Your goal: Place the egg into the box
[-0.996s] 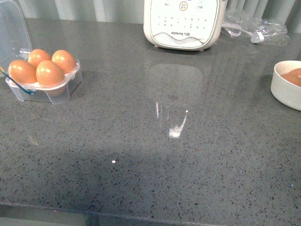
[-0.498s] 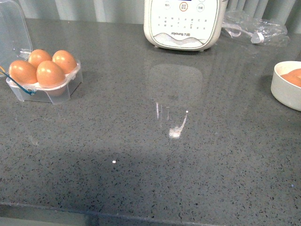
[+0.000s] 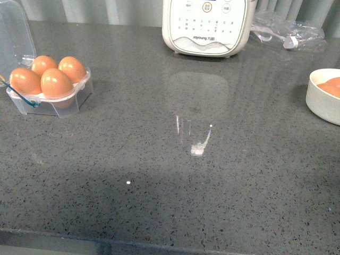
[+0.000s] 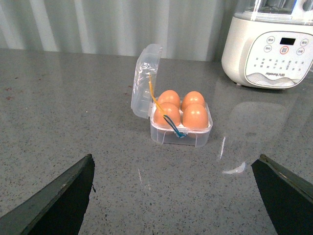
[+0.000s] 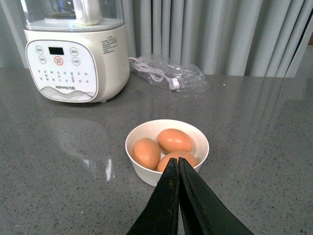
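Observation:
The clear box (image 3: 50, 101) stands at the left of the counter with its lid up, holding several orange-brown eggs (image 3: 56, 82). It also shows in the left wrist view (image 4: 181, 132), with its blue-yellow cord (image 4: 168, 120) at the front. My left gripper (image 4: 173, 196) is open and empty, well short of the box. Three more eggs (image 5: 173, 139) lie in the white bowl (image 5: 166, 178). My right gripper (image 5: 176, 164) is shut and empty, its tips just before the bowl's near rim. Neither arm shows in the front view.
A large white appliance with buttons (image 3: 207, 24) stands at the back of the counter. A clear bag with a white cable (image 3: 289, 32) lies to its right. The white bowl (image 3: 324, 95) sits at the right edge. The counter's front edge (image 3: 159, 241) runs along the bottom.

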Controlling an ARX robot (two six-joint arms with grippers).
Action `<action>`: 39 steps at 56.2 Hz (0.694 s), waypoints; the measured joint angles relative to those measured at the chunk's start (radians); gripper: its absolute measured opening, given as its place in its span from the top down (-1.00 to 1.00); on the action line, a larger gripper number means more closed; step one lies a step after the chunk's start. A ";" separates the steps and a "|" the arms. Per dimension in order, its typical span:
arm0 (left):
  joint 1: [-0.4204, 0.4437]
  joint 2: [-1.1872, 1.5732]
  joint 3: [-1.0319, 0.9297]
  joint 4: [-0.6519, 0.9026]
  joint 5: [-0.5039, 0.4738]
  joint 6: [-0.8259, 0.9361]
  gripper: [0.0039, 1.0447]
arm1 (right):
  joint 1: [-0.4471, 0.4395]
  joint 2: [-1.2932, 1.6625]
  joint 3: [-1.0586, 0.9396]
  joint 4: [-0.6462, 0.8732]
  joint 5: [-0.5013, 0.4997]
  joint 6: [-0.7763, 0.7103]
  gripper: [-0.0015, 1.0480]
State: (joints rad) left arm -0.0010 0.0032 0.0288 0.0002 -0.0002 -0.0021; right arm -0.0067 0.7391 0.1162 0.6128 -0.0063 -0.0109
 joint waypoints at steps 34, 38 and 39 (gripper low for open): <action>0.000 0.000 0.000 0.000 0.000 0.000 -0.87 | 0.004 -0.248 -0.111 -0.126 0.005 0.000 0.94; 0.000 0.000 0.000 0.000 0.000 0.000 -0.87 | 0.004 -0.290 -0.111 -0.170 0.005 0.000 0.94; 0.000 0.000 0.000 0.000 0.000 0.000 -0.87 | 0.004 -0.298 -0.111 -0.178 0.005 0.000 0.94</action>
State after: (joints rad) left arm -0.0010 0.0032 0.0288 0.0002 -0.0002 -0.0021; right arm -0.0029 0.4412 0.0051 0.4351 -0.0010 -0.0105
